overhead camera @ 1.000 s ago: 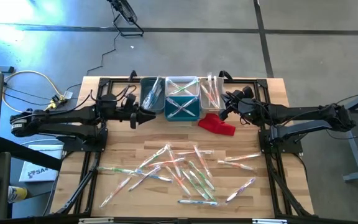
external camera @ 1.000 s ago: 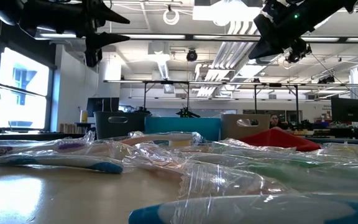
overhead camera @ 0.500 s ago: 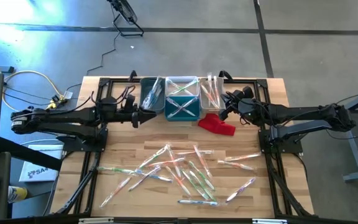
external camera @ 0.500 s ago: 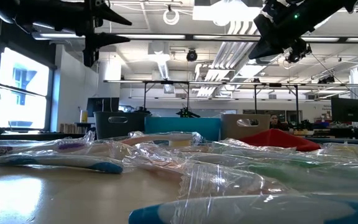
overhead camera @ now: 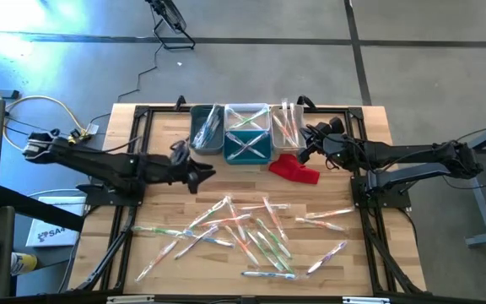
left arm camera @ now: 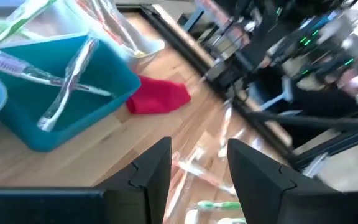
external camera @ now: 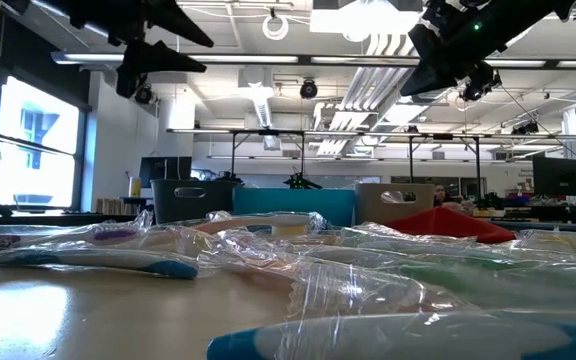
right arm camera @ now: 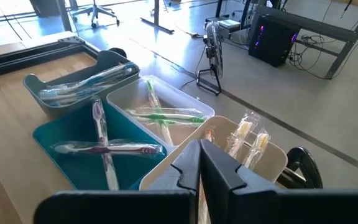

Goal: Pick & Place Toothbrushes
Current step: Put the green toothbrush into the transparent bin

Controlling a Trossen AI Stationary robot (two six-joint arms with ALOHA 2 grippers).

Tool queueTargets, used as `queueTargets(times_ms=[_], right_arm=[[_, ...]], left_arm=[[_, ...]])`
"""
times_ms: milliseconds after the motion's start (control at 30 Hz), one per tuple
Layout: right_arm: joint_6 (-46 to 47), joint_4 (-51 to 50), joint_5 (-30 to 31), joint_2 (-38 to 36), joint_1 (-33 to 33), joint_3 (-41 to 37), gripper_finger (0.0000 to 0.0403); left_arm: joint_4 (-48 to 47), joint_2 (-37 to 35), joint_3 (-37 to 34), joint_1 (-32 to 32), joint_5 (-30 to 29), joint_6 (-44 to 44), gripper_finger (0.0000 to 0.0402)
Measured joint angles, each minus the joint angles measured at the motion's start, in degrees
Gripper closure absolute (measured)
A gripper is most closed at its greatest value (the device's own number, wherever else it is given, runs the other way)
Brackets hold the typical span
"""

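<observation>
Presently the left hand (overhead camera: pixel 202 176), released and empty, hung between the teal bin (overhead camera: pixel 247 145) and the toothbrushes (overhead camera: pixel 243 232) heaped nearer the worktop's front. Right hand (overhead camera: pixel 304 152) clenched, empty, beside the beige bin. Risk: overlapping slippery wrappers, so one pinch might lift several.

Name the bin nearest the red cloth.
The beige bin, at the right end of the row; the red cloth lies just in front of it. The teal bin and grey bin sit farther left.

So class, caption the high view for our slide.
Left tool hovers open near the bins; wrapped toothbrushes lie scattered.
</observation>
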Motion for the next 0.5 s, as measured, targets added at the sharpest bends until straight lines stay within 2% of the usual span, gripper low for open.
queueTargets(times_ms=[200, 400, 500], right_arm=[[0.0, 0.02, 0.02, 0.0, -0.01, -0.01, 0.0398], [0.0, -0.04, -0.05, 0.0, -0.01, 0.0, 0.0398], [0.02, -0.13, -0.05, -0.01, 0.0, -0.01, 0.0398]], left_arm=[[-15.51, 9.75, 10.53, -1.41, -0.96, -1.22, 0.0247], [-35.89, 20.38, 21.04, -1.28, 1.39, -6.19, 0.0247], [-40.54, 25.71, 24.81, -1.3, 3.28, -6.44, 0.0247]])
